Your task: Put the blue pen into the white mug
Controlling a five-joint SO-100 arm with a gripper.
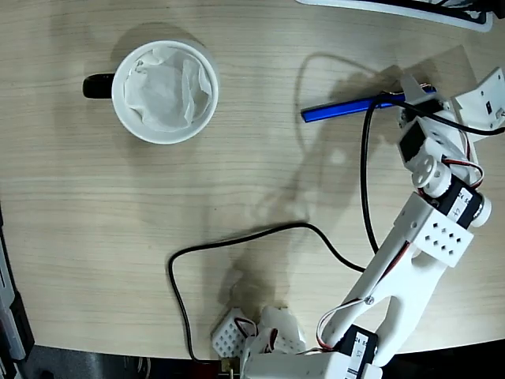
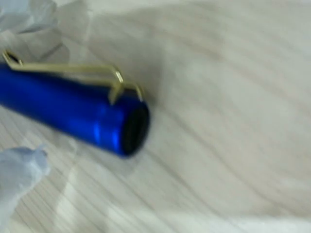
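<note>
The blue pen (image 1: pixel 355 107) lies on the wooden table at the upper right, running left to right with a slight slant. Its right end sits under my gripper (image 1: pixel 416 95). In the wrist view the pen (image 2: pixel 73 109) fills the left half, its wire clip (image 2: pixel 68 69) on top and its dark end facing right. My gripper (image 2: pixel 43 92) straddles it: one blurred white finger (image 2: pixel 29 19) above, one (image 2: pixel 17 177) below with a gap to the pen, so it looks open. The white mug (image 1: pixel 120 95), lined with tissue and with its black handle (image 1: pixel 98 85) pointing left, stands far off at the upper left.
A black cable (image 1: pixel 260 234) loops over the table's middle towards the front edge, and another (image 1: pixel 365 174) runs up beside the white arm (image 1: pixel 418 253). The arm's base (image 1: pixel 300 351) is at the bottom. A dark and white object (image 1: pixel 410 6) lies along the top right edge.
</note>
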